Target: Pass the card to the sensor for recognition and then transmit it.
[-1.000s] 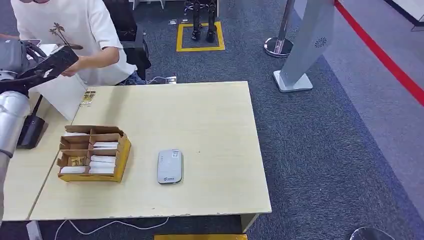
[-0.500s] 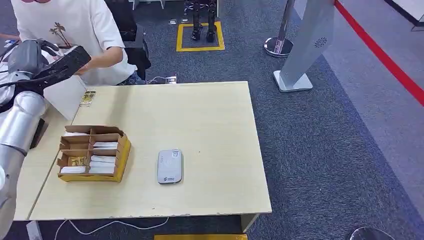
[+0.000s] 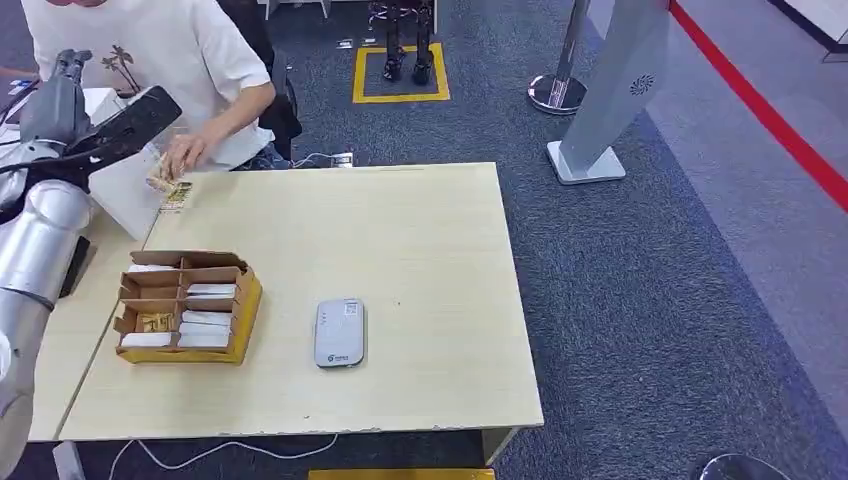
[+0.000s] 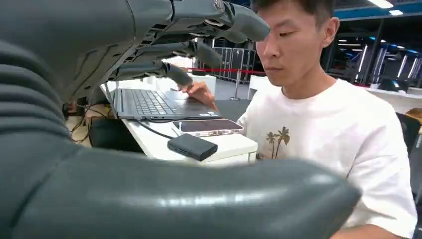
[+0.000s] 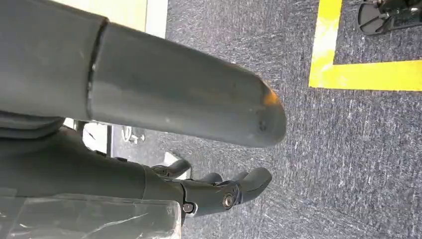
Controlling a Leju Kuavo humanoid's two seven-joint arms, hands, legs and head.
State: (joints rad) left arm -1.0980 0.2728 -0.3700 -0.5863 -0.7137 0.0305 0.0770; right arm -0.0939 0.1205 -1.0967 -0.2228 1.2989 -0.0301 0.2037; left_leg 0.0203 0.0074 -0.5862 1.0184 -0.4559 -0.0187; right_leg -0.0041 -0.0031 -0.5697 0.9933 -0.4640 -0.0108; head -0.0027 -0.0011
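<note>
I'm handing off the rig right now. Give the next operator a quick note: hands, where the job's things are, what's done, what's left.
Left hand: raised by the person at the table's far left corner, fingers spread, holding nothing.
Right hand: hanging over the carpet, fingers loosely curled, empty.
Sensor: flat mid-table, nothing on it.
Card box: left of the sensor, cards in its compartments.
The person's hand rests on a card at the far edge.
Done: unclear. Left: pick, scan, pass.

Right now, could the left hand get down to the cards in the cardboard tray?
Probably yes. The left hand is raised beyond the far left corner of the table, fingers apart and holding nothing. The cardboard tray sits open-topped nearer the robot, with nothing over its cards.
</note>
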